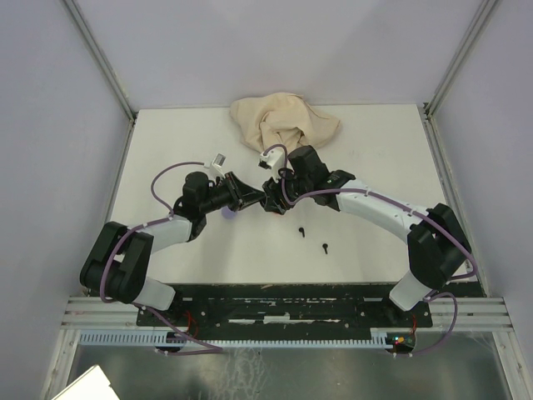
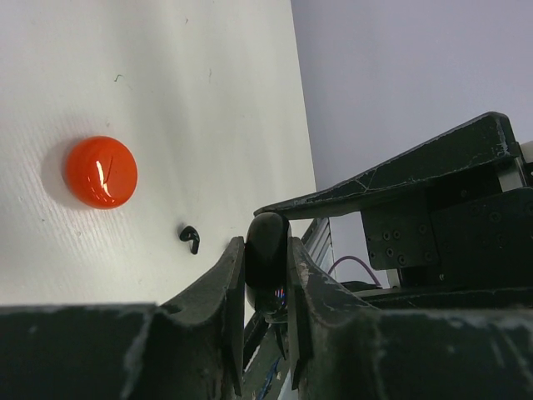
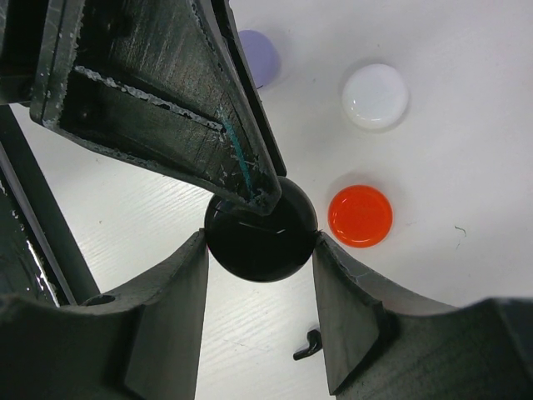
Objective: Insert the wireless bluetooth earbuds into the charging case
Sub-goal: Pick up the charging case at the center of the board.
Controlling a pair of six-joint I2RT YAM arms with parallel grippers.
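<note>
Roughly at the middle of the tabletop (image 1: 166, 142), both arms meet on 1 black case (image 3: 262, 237). The right jaws grip it by its round sides, and the left jaws are pinched tight across its flat faces near the rim. It is lifted off the tabletop. 2 black earbuds (image 1: 301, 231) lie loose toward the near edge from the case, near each other but apart, with nothing touching them. A red case (image 3: 360, 216), a white case (image 3: 376, 96) and a lavender case (image 3: 258, 58) sit close by. A beige cloth (image 1: 283, 121) is heaped at the far edge.
</note>
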